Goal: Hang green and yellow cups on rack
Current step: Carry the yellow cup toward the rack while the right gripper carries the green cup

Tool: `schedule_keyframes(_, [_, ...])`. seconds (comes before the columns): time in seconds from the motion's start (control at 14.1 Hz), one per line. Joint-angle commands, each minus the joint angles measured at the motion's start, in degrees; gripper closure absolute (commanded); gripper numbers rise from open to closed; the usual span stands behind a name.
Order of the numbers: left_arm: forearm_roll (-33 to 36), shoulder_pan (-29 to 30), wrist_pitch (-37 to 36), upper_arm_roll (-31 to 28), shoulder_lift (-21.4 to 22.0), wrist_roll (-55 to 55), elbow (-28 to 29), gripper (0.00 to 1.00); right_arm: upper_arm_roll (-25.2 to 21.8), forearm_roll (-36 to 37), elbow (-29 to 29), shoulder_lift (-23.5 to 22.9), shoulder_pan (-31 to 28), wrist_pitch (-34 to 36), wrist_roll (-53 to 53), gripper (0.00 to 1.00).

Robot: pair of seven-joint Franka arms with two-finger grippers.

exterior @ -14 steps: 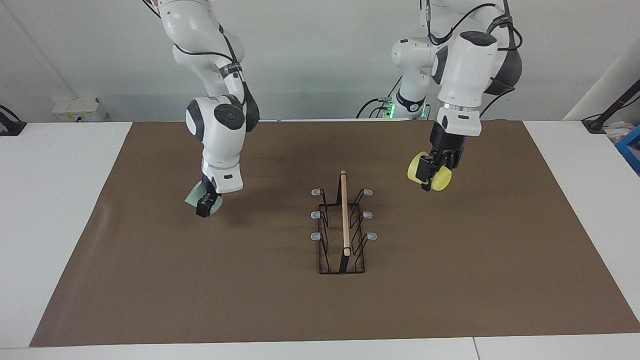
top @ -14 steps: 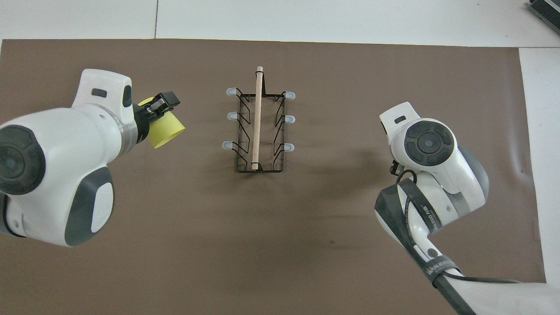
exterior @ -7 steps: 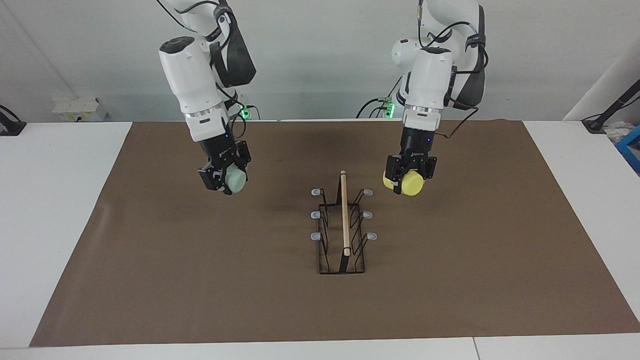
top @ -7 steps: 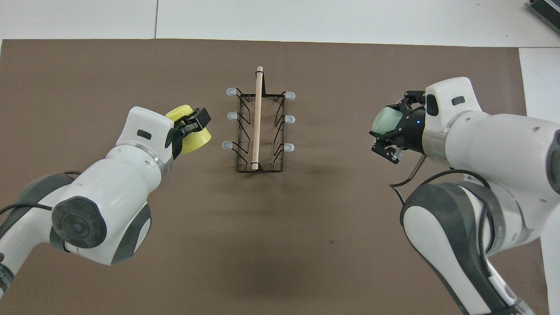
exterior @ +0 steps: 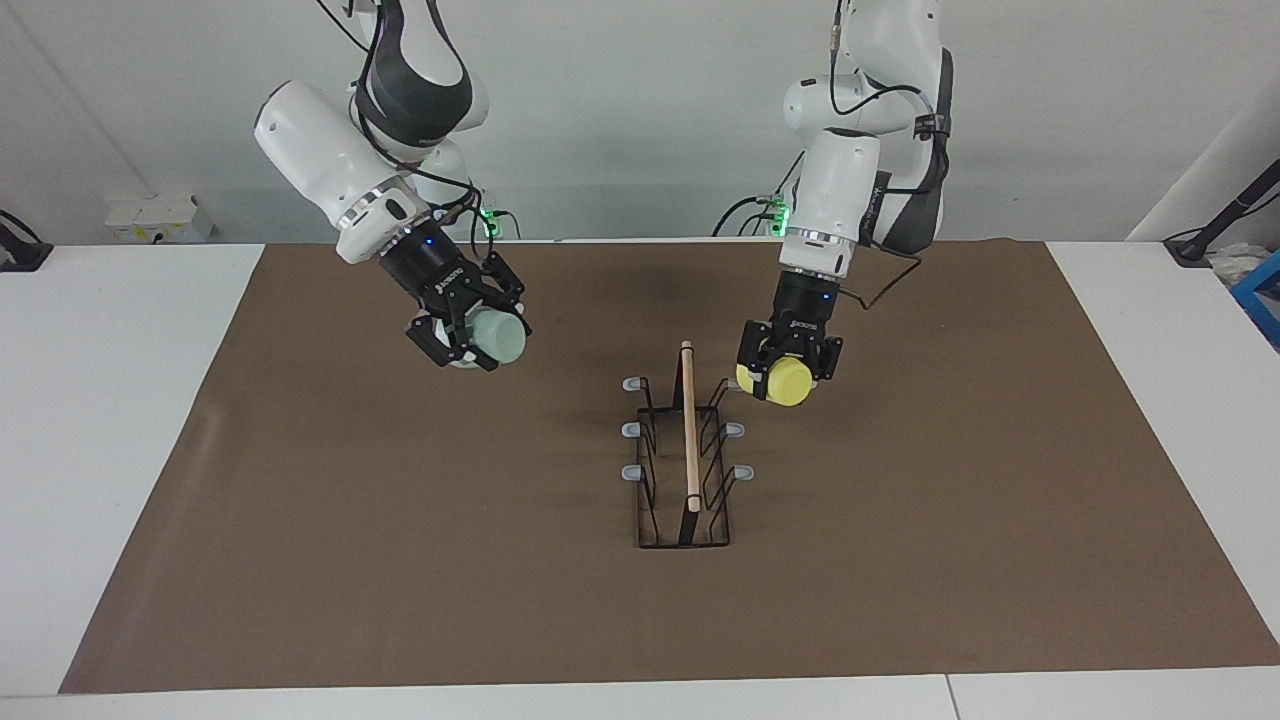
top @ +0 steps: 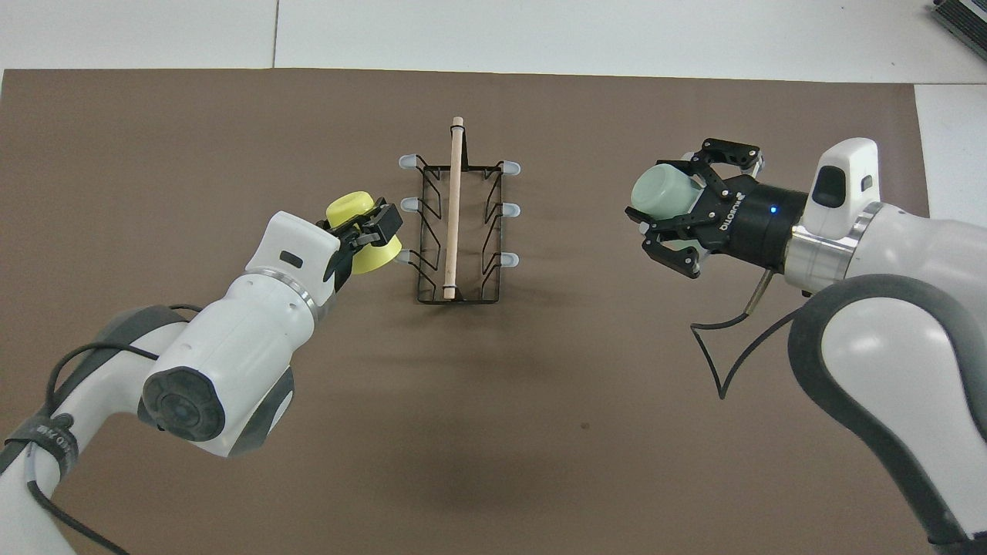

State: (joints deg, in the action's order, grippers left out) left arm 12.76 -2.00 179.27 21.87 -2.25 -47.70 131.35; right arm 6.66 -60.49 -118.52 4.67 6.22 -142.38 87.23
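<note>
The black wire rack point(exterior: 688, 450) point(top: 455, 223), with a wooden rod along its top and grey-tipped prongs on both sides, stands mid-mat. My left gripper point(exterior: 788, 365) point(top: 368, 235) is shut on the yellow cup point(exterior: 790, 382) point(top: 348, 208). It hangs in the air close beside the prongs on the left arm's side of the rack. My right gripper point(exterior: 475, 330) point(top: 667, 202) is shut on the pale green cup point(exterior: 500, 340) point(top: 655, 189). It holds the cup tilted, high over the mat, well off the rack toward the right arm's end.
A brown mat point(exterior: 400, 560) covers most of the white table point(exterior: 120, 400). A blue box point(exterior: 1265, 290) sits at the table's edge at the left arm's end, and a white power strip point(exterior: 150, 215) lies near the wall at the right arm's end.
The left arm lowered its cup, the right arm raised its cup, and both swung toward the rack. The yellow cup came close to the rack's prongs. The green cup rose and turned toward the rack.
</note>
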Motion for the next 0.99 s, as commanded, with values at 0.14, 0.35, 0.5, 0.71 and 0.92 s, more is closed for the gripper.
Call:
schedule_keyframes(0.14, [1.3, -0.1, 1.78, 0.28, -1.35, -0.2, 0.22, 1.0, 0.46, -9.53, -3.03, 3.24, -0.51, 0.08, 6.1, 1.0])
schedule_keyframes(0.35, [1.3, -0.89, 1.7, 1.25, -1.88, -0.28, 0.22, 1.0, 0.29, -18.92, -3.2, 4.11, -0.77, 3.49, 10.58, 1.0])
schedule_keyframes(0.5, [1.3, -1.33, 0.65, 1.25, -1.79, -0.28, 0.31, 1.0, 0.28, -24.82, -3.82, 5.08, -2.0, 7.1, 13.12, 1.0])
schedule_keyframes(0.71, [1.3, -1.42, -1.82, 1.69, -1.79, -0.28, 0.39, 1.0, 0.2, -29.48, -4.79, 5.53, -3.4, 9.82, 18.83, 1.0])
schedule_keyframes(0.92, [1.3, -1.42, -3.22, 2.04, -1.79, -1.25, 0.22, 0.53, 0.2, -42.72, -8.03, 4.48, -3.93, 15.79, 27.51, 1.0])
